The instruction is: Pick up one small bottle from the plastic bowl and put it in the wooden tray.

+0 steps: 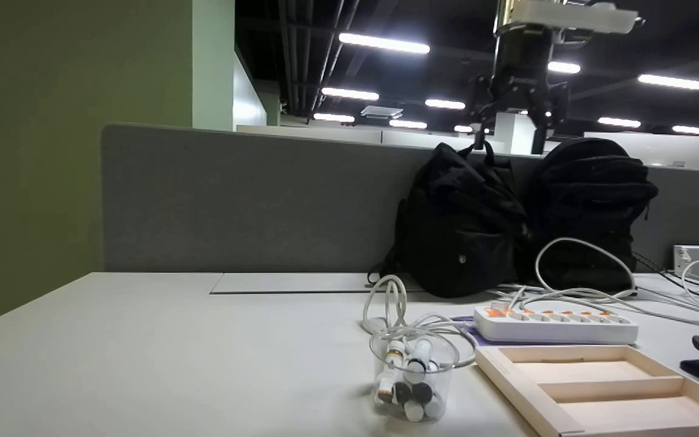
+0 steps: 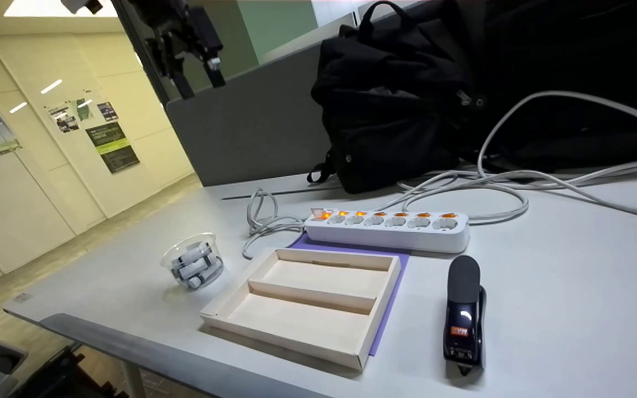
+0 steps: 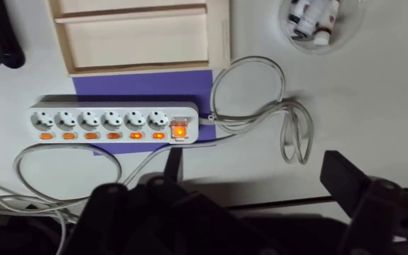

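Posters [image 2: 112, 146] far left, on a pale wall [image 2: 136, 99]: only in an exterior view. Plastic bowl [image 1: 445, 383] next: whole in both exterior views, cut off by the top edge in wrist view. Hand [image 2: 201, 84] is well above the tabletop [image 2: 562, 309] in both exterior views, fingers [image 3: 342, 180] wide apart; wrist view shows the same big gap. Cable coil [image 3: 296, 131]: spread out in wrist view, partly behind the bowl in an exterior view. Wooden tray [image 2: 296, 323]: whole in an exterior view, cropped at the top in wrist view. Backpacks [image 1: 462, 230]: two in an exterior view, just dark shapes along the bottom in wrist view. Power strip [image 3: 115, 122]: wrist view is best for switches, main switch [image 3: 179, 131] plus two socket switches [image 3: 136, 135] glowing orange. Purple sheet [image 3: 143, 83] under it: broad there, a sliver in an exterior view. Stapler [image 2: 465, 315] far right: whole in an exterior view, clipped in wrist view.

Containers: bowl has a heap of small bottles [image 1: 420, 355], white, some dark ends, mixed angles; overlap hides the count. It stands near the tray, not touching. Tray: divider [image 2: 313, 298] makes two compartments, pale floor showing in both.
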`<action>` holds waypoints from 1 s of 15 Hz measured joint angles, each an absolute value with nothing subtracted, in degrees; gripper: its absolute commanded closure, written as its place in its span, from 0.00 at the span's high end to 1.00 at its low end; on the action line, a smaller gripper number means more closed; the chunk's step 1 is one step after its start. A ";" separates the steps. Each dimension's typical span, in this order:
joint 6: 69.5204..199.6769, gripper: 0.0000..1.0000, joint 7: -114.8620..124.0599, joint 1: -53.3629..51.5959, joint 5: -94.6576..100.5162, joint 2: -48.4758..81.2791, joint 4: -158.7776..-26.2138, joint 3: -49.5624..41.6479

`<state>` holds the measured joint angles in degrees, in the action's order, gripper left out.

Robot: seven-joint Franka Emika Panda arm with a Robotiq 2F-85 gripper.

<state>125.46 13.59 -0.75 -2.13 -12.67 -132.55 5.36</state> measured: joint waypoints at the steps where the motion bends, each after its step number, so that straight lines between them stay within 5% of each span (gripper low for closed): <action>1: 128.43 1.00 15.82 -1.07 -3.66 -9.69 -131.70 5.90; 15: 134.33 1.00 20.09 -3.81 -8.58 0.27 -128.02 7.16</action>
<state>134.33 20.09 -3.81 -8.58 0.27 -128.02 7.16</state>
